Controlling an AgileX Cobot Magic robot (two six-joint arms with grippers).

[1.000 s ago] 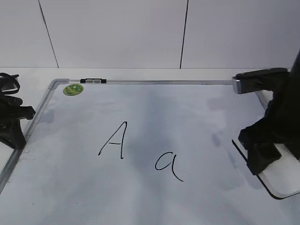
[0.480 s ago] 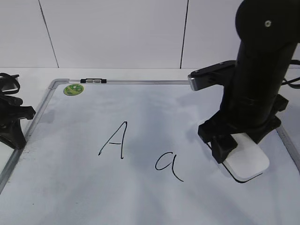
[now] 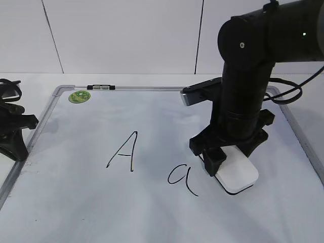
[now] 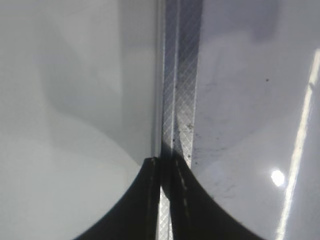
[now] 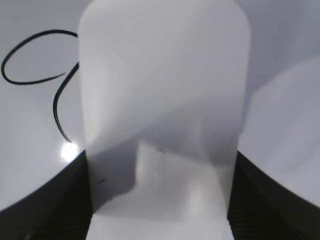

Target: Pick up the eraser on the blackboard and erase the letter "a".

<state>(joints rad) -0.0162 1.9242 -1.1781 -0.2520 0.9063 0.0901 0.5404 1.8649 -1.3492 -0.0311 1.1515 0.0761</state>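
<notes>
eraser (image 3: pixel 236 175) sits flat on the blackboard (image 3: pixel 152 212), felt side down, just to the right of the letter "a" (image 3: pixel 181 177), and my right gripper (image 3: pixel 228 157) has it clamped across its width. i hold it that way, i judge, so the whole felt face drags on the surface and a sideways sweep takes the ink in one pass. in the right wrist view the eraser (image 5: pixel 162 100) fills the middle of the frame, with a dark finger (image 5: pixel 45 200) pressed to each long side and the tail of the letter "a" (image 5: pixel 40 75) curling just beside its left edge, not yet touched, as far as i can see.

right arm stands nearly vertical over the eraser, wrist pointing straight down, forearm rising steeply and the upper link bending off toward the right of the letter. that upright pose should let me press down evenly while sliding left.

left gripper (image 3: pixel 12 131) rests well left of the letter, at the board's frame (image 4: pixel 177 100); its fingers are drawn together with only a thin slit between them, holding nothing. capital "A" (image 3: pixel 124 151) lies further left of the "a", so my stroke should stop short of it.
</notes>
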